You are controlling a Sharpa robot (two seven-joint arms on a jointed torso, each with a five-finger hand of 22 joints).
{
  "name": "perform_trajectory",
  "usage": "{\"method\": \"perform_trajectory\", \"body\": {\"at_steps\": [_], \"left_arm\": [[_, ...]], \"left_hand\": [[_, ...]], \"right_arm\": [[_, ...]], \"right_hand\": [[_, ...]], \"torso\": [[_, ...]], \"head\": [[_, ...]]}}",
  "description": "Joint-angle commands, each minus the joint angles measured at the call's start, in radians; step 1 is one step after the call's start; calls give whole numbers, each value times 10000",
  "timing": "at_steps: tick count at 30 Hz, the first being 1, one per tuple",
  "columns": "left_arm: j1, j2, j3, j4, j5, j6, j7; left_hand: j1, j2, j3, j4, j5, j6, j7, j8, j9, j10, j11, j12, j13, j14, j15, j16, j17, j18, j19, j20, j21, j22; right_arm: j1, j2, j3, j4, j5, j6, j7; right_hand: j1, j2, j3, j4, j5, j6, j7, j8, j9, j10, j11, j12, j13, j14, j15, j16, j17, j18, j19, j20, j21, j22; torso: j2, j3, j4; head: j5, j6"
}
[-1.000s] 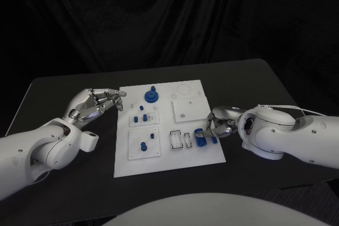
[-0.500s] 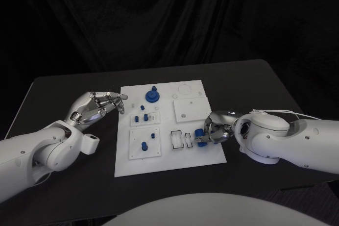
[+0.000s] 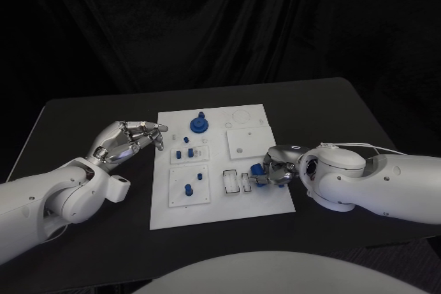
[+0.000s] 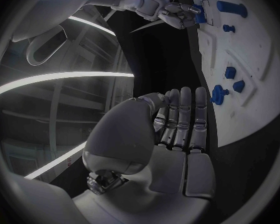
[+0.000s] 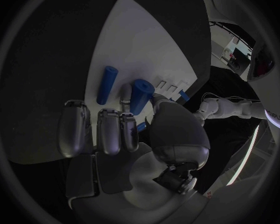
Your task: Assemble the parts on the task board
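Note:
The white task board [image 3: 220,208] lies mid-table. My right hand [image 3: 278,168] sits on its right edge and pinches a blue cylinder [image 3: 260,178] between thumb and fingers. In the right wrist view the blue cylinder [image 5: 140,95] stands at the fingertips [image 5: 125,91] of the right hand [image 5: 121,134], with a thinner blue peg [image 5: 106,84] lying beside it on the board [image 5: 140,50]. My left hand [image 3: 129,141] hovers at the board's left edge, fingers apart and holding nothing. In the left wrist view the left hand [image 4: 177,129] has its fingers stretched out side by side.
A big blue knob [image 3: 197,124] stands at the board's far side. Small blue pegs [image 3: 185,153] stand in the left sub-plates, one more [image 3: 185,191] beyond them. Two black-rimmed slots [image 3: 228,181] lie left of the right hand. A square white plate [image 3: 246,143] sits behind it.
My right hand has moved a little left and down, its fingers still closed on the blue cylinder. The left hand has shifted slightly.

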Motion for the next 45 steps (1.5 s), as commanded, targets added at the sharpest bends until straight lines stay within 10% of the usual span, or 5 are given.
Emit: {"method": "perform_trajectory", "body": {"at_steps": [1,8,17,27,45], "left_arm": [[-40,12,7,15,70,201,-35],[-95,-7,7,26,71,244,-129],[-119,-23,7,18,71,262,-219],[-133,-27,7,8,72,270,-274],[-145,-42,7,40,72,287,-324]], "left_hand": [[95,38,-56,-3,38,-61,-1,37,-12,-1,63,-30,-24,-68,36,-58,-17,28,-98,6,-54,-17],[104,58,-53,11,42,-70,2,45,-13,-9,72,-58,-69,-85,46,-80,-56,25,-115,12,-81,-24],[111,64,-52,16,44,-73,4,52,-12,-13,76,-75,-98,-98,51,-95,-81,24,-126,16,-99,-29],[116,72,-51,24,45,-76,5,58,-12,-13,81,-90,-125,-110,57,-109,-105,22,-136,20,-117,-34],[120,75,-50,27,46,-78,5,62,-12,-13,83,-98,-140,-117,60,-117,-118,21,-142,21,-127,-37]], "right_arm": [[-80,48,-38,-63,-91,425,-373],[-90,68,-37,-48,385,81,-9],[-91,-36,-35,185,1721,-1519,1195],[-89,-84,-33,481,3221,-2389,1904],[-91,505,-33,120,4219,-1125,1586]], "right_hand": [[100,89,133,-13,673,-85,-37,-66,-113,1061,-89,27,2633,682,-91,-56,824,-88,431,-65,14,1933],[881,-473,1259,-46,4810,-23,-130,144,63,1061,-183,27,2633,708,-168,-25,919,-79,404,-132,5,1922],[889,-900,2201,-83,7192,115,-305,810,675,1061,-354,27,2633,747,-317,40,1013,-144,493,-271,357,2011],[838,-995,2289,-117,6953,-50,-304,947,888,1061,-362,27,2633,750,-327,47,1014,-143,491,-291,369,2006],[503,-852,2243,-75,5465,-369,-225,920,1088,1061,-281,27,2633,703,-261,-91,799,-102,417,-234,200,1943]], "torso": [[2,2,2],[2,-5,4],[-8,-6,3],[-6,-4,-5],[-5,-11,0]], "head": [[5,2],[61,2],[159,2],[299,2],[442,2]]}}
